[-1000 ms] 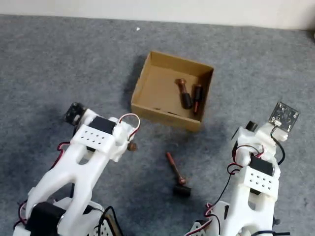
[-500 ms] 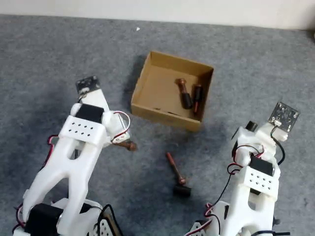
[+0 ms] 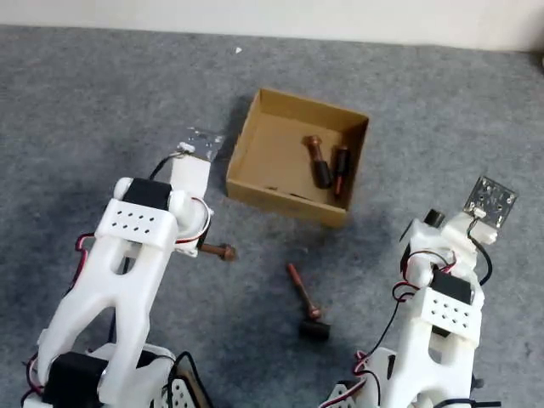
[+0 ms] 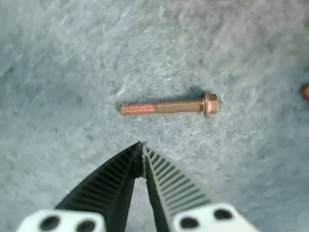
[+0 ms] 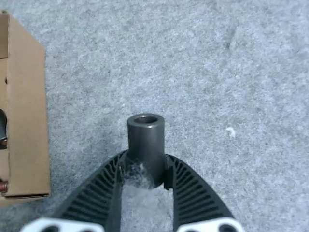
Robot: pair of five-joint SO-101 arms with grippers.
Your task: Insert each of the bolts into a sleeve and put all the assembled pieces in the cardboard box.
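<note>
**Left gripper** [image 4: 143,146]: jaws closed tip to tip, nothing held. A bolt [image 4: 169,105] lies flat on the table [image 3: 85,102] just beyond the tips, crosswise to them and not touching. In the high view this bolt [image 3: 218,250] sits left of the table's centre. It is nearer the front edge than the near-left corner of the cardboard box [image 3: 255,183], and its head points toward the right edge.

**Right gripper** [image 5: 145,170]: jaws narrowly parted and clamped on a sleeve [image 5: 145,137]. The sleeve's dark barrel projects past the fingertips with its open bore showing. It is held above bare table toward the right edge, with a wall of the cardboard box well apart to one side.

**Cardboard box:** stands at mid-table toward the far edge. Two assembled pieces [image 3: 327,166] lie side by side by its right wall.

**Loose items:** a second bolt [image 3: 301,289] lies between the two arms, toward the front edge. Its head end is against a dark sleeve [image 3: 314,330]; whether they are joined cannot be told.
</note>
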